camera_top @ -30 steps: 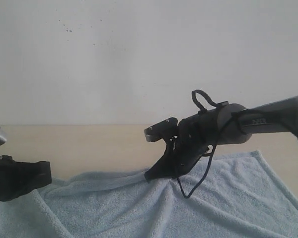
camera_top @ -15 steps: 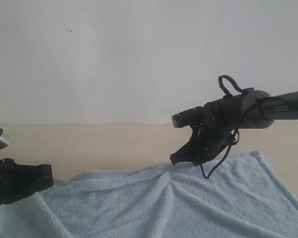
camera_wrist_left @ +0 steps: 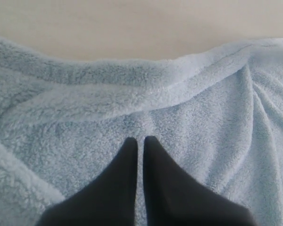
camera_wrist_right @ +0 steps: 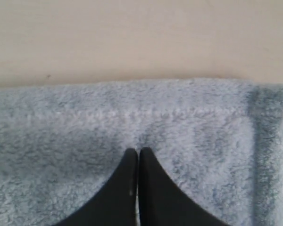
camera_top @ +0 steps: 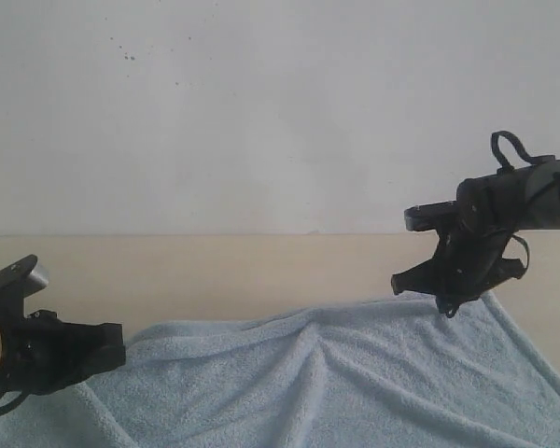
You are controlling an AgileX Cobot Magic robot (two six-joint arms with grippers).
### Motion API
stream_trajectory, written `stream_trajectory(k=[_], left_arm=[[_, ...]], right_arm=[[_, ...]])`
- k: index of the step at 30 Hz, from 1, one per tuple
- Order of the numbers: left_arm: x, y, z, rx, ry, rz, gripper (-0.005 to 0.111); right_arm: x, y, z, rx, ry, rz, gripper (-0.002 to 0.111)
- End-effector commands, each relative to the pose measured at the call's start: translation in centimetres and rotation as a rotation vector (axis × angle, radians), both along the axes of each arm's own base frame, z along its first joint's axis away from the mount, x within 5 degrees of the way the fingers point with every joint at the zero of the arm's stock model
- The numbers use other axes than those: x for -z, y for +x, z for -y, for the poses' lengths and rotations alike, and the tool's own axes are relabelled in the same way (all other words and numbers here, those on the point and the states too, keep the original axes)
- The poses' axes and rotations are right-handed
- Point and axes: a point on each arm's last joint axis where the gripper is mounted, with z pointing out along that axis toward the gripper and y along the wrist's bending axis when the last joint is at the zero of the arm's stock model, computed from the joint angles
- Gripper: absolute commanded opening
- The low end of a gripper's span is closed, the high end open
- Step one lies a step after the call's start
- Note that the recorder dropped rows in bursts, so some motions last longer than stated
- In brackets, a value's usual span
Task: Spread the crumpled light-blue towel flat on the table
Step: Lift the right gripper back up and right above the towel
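- Towel [camera_top: 355,373]: lies on the table [camera_top: 215,271], filling the exterior view from 4 to 8 o'clock. A ridge of creases remains at centre, and the far hem is rolled at 8 o'clock.
- Right claw [camera_top: 401,283]: closed on nothing. Within 1 second it has swung from the towel's far-edge middle out to 3 o'clock, above the far right corner, which now lies flat.
- Left claw [camera_top: 117,350]: closed on nothing, at 8 o'clock, nudged slightly inward.
- Judgement: the right side is nearly spread; the centre ridge and the left hem need 1 more smoothing.
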Motion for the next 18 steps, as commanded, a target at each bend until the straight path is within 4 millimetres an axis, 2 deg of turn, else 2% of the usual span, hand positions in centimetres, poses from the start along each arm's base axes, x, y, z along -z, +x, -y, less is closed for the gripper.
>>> stream_trajectory(k=[1, 11, 18], left_arm=[[-0.3, 0.3, 0.4, 0.031, 0.011, 0.02, 0.004], [-0.3, 0.3, 0.5, 0.044, 0.019, 0.021, 0.004], [-0.3, 0.3, 0.5, 0.046, 0.02, 0.021, 0.004]], right_arm=[[-0.3, 0.3, 0.9, -0.006, -0.025, 0.013, 0.0], [-0.6, 1.0, 1.8, -0.049, -0.09, 0.09, 0.0], [-0.6, 1.2, 4.8, -0.003, -0.126, 0.069, 0.0]])
